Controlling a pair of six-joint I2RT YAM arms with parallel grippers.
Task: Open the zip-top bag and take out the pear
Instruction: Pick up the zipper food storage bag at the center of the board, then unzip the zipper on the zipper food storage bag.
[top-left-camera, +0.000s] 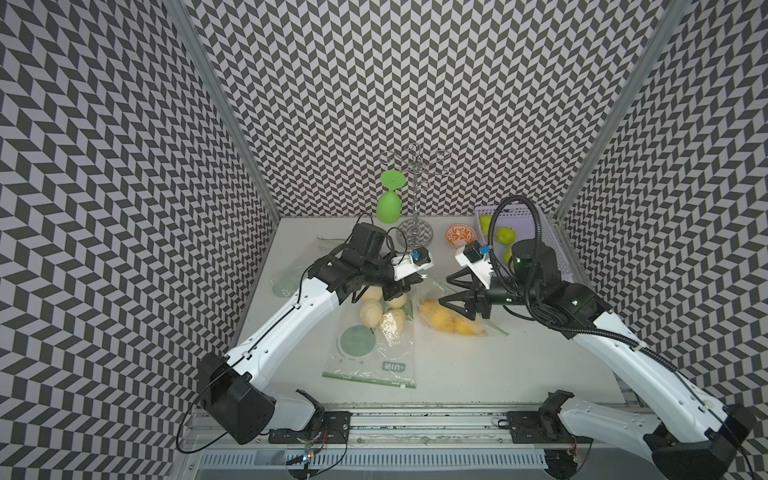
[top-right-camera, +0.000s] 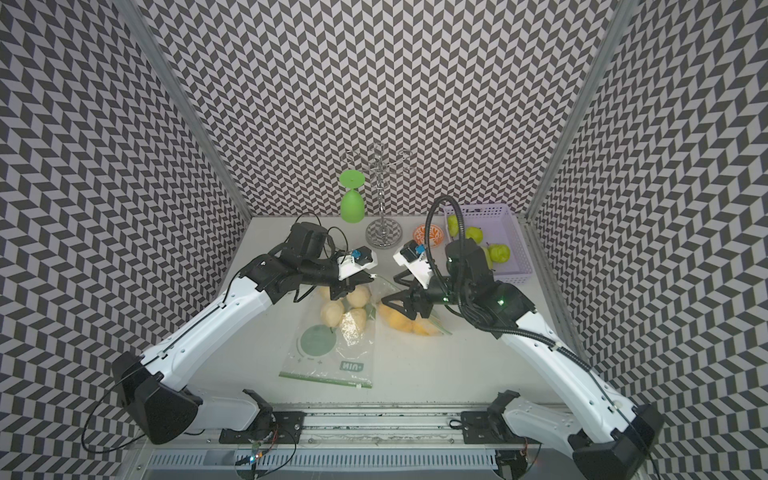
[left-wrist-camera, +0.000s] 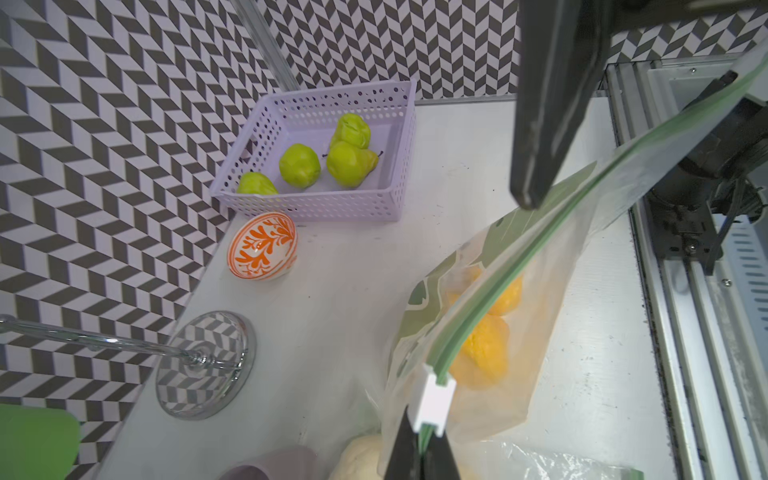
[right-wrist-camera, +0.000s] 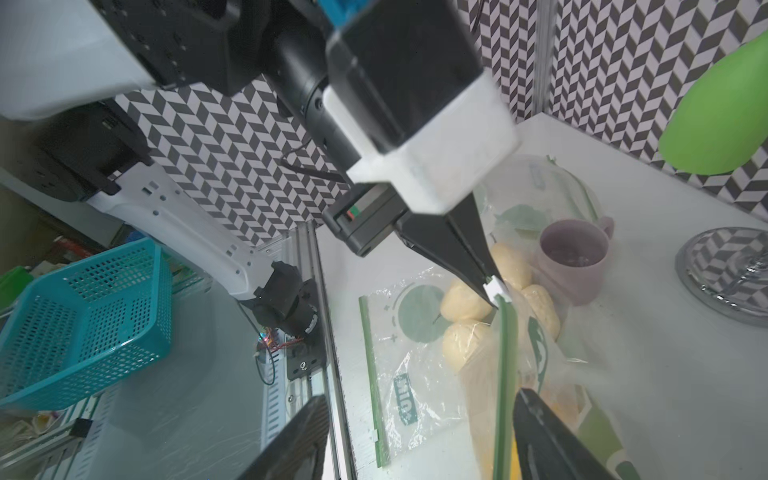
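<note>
Both top views look down from high at the whole table (top-left-camera: 478, 374), and both wrist views sit close to one bag (left-wrist-camera: 540, 332).

**A:** How do the arms stand?

**B:** The left arm (top-left-camera: 286, 324) and the right arm (top-left-camera: 623, 353) both rise from the near rail. They bend inward, with the wrists turned toward each other over mid-table.

**A:** And the left gripper (left-wrist-camera: 422, 453)?

**B:** Its jaws are pinched on a white slider (left-wrist-camera: 434, 399) (the fingertips nearly meet).

**A:** The right gripper (top-left-camera: 444, 289)?

**B:** It faces the left one close by, its two black fingers (right-wrist-camera: 548, 440) spread wide.
</note>
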